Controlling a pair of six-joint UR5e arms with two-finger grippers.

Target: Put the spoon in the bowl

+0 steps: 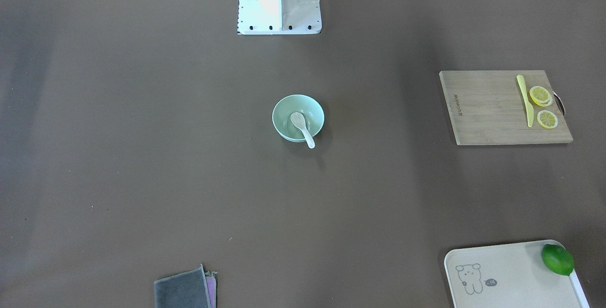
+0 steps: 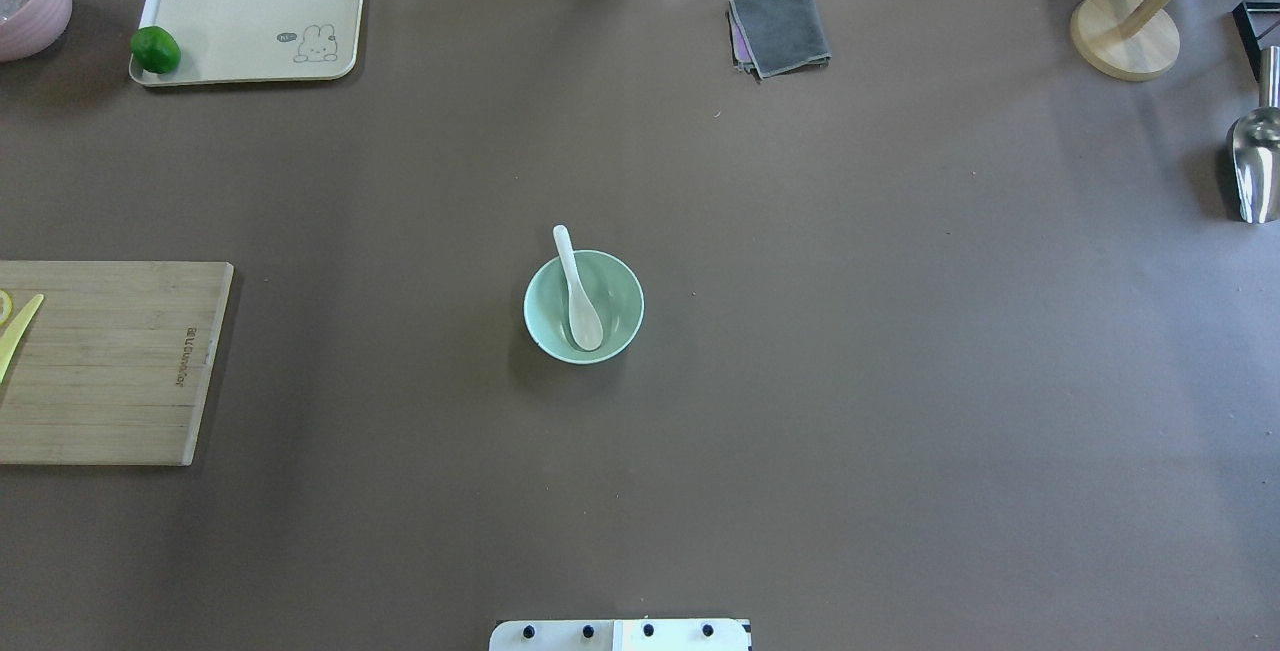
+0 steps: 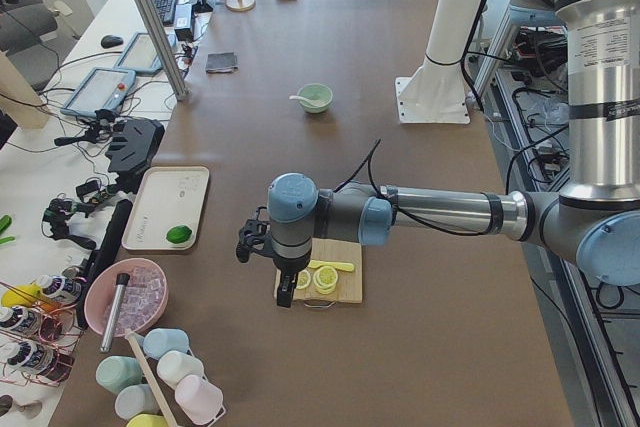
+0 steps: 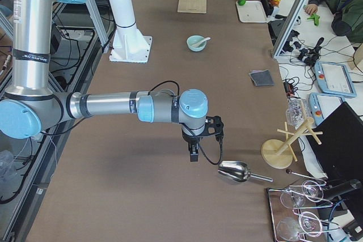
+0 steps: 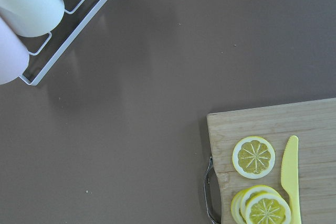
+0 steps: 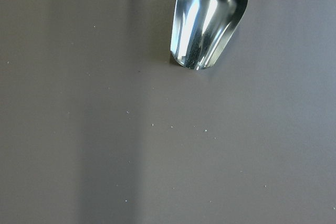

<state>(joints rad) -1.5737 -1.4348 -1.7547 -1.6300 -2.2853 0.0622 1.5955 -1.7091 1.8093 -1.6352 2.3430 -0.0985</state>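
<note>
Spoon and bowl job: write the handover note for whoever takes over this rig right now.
Left gripper: above the cutting board, well away from the bowl; open or shut cannot be told.
Right gripper: hanging beside the metal scoop; state cannot be told either.
Spoon: in the bowl, scoop down inside, handle leaning over the rim.
Done: spoon placed, neither gripper touching it.
Left: nothing apparent.
</note>
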